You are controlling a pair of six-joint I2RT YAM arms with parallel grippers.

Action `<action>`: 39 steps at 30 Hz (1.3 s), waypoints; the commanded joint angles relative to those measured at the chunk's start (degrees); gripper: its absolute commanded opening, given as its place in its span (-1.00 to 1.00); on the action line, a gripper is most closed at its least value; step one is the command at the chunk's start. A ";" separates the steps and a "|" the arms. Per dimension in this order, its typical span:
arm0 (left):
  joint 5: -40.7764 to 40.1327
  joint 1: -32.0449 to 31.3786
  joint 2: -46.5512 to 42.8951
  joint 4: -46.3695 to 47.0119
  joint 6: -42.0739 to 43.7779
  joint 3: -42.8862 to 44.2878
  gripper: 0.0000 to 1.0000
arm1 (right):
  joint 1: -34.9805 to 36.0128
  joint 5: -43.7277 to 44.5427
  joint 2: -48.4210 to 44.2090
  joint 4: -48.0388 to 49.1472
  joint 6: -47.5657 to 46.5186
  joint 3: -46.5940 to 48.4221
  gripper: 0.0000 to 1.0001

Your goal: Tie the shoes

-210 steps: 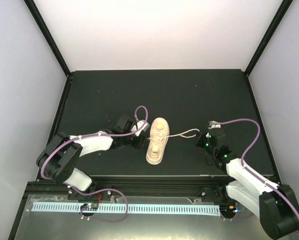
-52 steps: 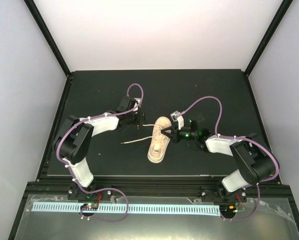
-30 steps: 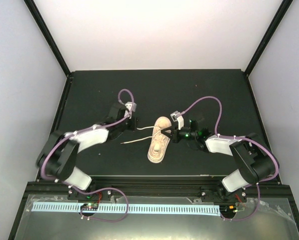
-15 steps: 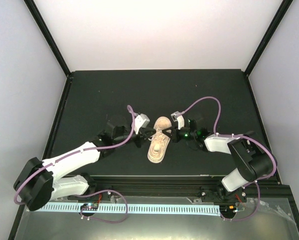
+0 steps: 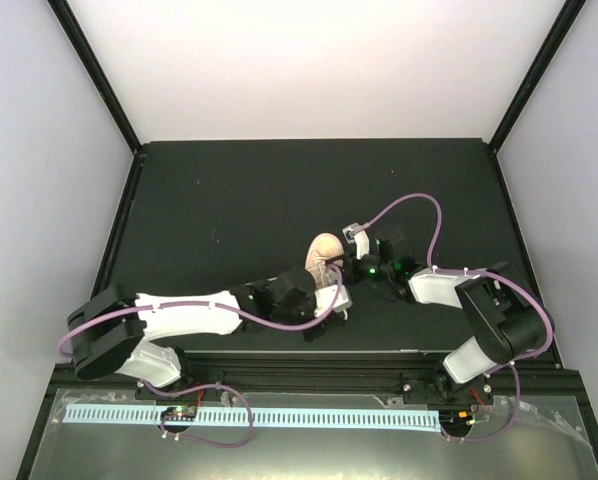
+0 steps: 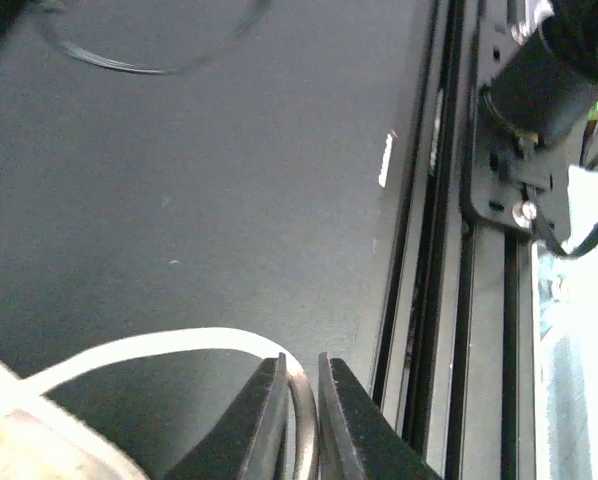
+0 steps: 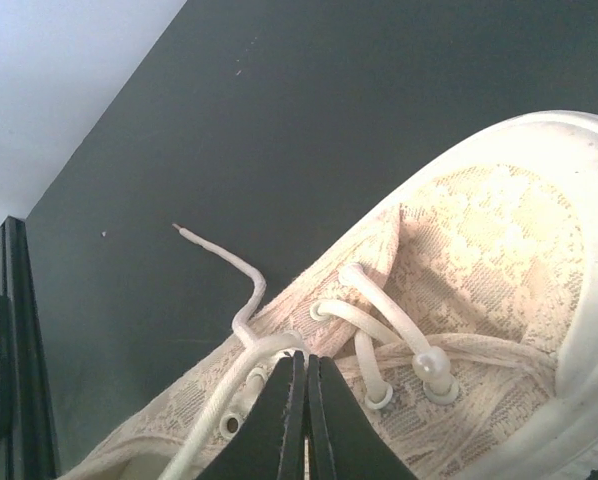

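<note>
The beige sneaker (image 5: 324, 248) lies mid-table with its toe pointing away; my left wrist covers its heel half. My left gripper (image 5: 337, 308) sits at the shoe's near right side. In the left wrist view it (image 6: 301, 400) is shut on a cream lace (image 6: 149, 347) that curves in from the shoe. My right gripper (image 5: 338, 268) rests on the shoe's right side. In the right wrist view it (image 7: 306, 375) is shut at the eyelets, pinching a lace (image 7: 229, 400) on the lace-patterned upper (image 7: 489, 240). A free lace end (image 7: 224, 258) lies on the mat beyond.
The black mat (image 5: 229, 190) ends at a metal rail (image 5: 309, 352) just in front of my left gripper; the rail also shows in the left wrist view (image 6: 449, 300). My left arm (image 5: 189, 312) lies along the near edge. White walls stand behind and beside the table.
My left arm swung from the shoe's left side round to its near side, drawing a lace toward the front edge. The loose lace left of the shoe is now mostly hidden from above. My right gripper stayed.
</note>
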 commanded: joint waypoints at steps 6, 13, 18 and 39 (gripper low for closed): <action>-9.37 -4.39 0.62 -5.09 1.19 4.70 -0.21 | 0.12 1.05 -0.97 1.03 -0.22 0.97 -0.97; -17.29 -2.45 -10.43 -5.73 -0.65 3.95 0.33 | 0.12 0.28 -0.54 1.50 0.09 1.05 -0.97; -10.45 8.89 -9.38 -4.71 -4.90 2.23 0.27 | 0.09 -3.69 -1.65 4.88 0.30 -0.18 -0.97; 12.81 24.00 6.48 5.04 -2.74 6.69 -0.03 | 0.12 -8.44 -6.99 10.69 -0.33 -4.04 -0.97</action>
